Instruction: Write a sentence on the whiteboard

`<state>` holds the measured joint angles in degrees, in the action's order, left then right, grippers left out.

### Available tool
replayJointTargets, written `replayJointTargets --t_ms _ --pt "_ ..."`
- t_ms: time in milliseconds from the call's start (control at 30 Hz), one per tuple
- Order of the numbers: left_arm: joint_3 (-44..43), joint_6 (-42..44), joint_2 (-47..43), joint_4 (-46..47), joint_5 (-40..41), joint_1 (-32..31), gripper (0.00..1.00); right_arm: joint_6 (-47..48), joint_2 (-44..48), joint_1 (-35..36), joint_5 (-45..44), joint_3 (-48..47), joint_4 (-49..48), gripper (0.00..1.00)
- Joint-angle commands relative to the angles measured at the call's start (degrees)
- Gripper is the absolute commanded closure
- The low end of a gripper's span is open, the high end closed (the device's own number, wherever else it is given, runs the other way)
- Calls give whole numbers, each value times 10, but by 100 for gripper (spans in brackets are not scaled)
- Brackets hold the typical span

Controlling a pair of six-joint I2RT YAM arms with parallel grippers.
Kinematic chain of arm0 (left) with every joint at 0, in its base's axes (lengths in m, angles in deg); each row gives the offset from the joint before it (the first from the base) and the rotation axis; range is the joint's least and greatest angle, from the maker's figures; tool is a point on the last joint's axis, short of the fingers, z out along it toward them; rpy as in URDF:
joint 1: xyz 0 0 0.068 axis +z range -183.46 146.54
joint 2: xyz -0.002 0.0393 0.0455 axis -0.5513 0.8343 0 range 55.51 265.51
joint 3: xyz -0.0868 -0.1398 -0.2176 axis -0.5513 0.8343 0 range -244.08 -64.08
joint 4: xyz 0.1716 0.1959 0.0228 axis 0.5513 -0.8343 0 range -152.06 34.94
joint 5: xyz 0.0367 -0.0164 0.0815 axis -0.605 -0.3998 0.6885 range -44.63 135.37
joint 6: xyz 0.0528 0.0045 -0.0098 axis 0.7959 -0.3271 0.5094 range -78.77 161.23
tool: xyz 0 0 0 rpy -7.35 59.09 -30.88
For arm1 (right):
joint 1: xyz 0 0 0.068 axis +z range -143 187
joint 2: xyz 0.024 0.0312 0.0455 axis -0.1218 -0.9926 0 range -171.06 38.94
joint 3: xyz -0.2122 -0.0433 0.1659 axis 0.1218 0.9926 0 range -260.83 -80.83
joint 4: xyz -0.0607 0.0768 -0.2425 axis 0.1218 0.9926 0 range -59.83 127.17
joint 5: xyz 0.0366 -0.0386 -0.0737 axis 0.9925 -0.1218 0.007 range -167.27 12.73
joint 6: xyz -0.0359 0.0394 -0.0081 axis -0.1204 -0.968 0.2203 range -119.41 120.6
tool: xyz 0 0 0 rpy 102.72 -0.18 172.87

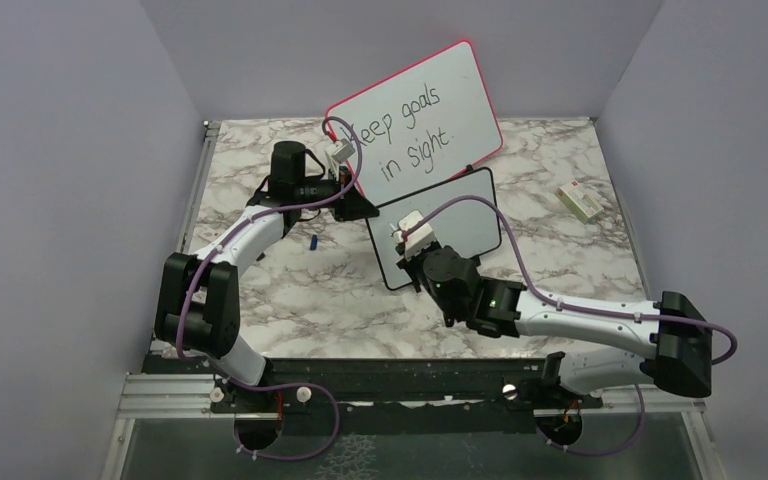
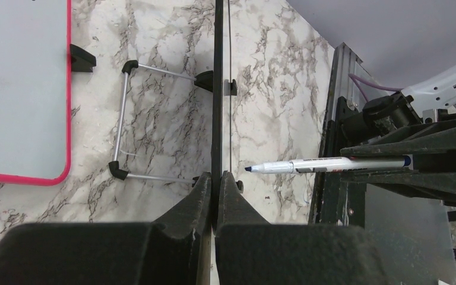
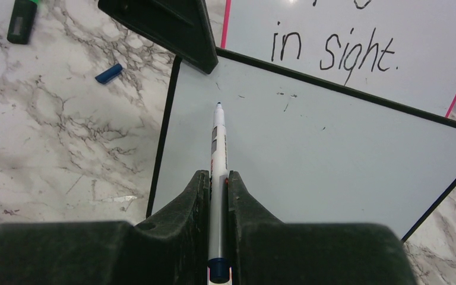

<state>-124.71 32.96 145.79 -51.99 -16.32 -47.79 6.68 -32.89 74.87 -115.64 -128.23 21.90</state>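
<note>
Steadying the small black-framed rectangular whiteboard, which stands before the pink-framed board, the left gripper pinches its upper left corner. The right gripper is closed on a white blue-tipped marker, tip just off the blank surface. Best press lightly, write small, work rightward.

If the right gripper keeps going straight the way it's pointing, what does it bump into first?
The right gripper holds a marker sticking out ahead, so its tip would probably meet the blank whiteboard first. The left wrist view shows a gap between them now.
</note>
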Motion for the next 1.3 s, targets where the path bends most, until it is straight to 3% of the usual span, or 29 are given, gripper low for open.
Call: replayJointTargets --t_ms 0,1267 --pt "8 16 -8 -22 3 -3 100 0 -13 3 -24 -26 -46 100" --pt "6 17 -5 -23 -4 -3 100 -15 -82 3 -56 -73 -35 99"
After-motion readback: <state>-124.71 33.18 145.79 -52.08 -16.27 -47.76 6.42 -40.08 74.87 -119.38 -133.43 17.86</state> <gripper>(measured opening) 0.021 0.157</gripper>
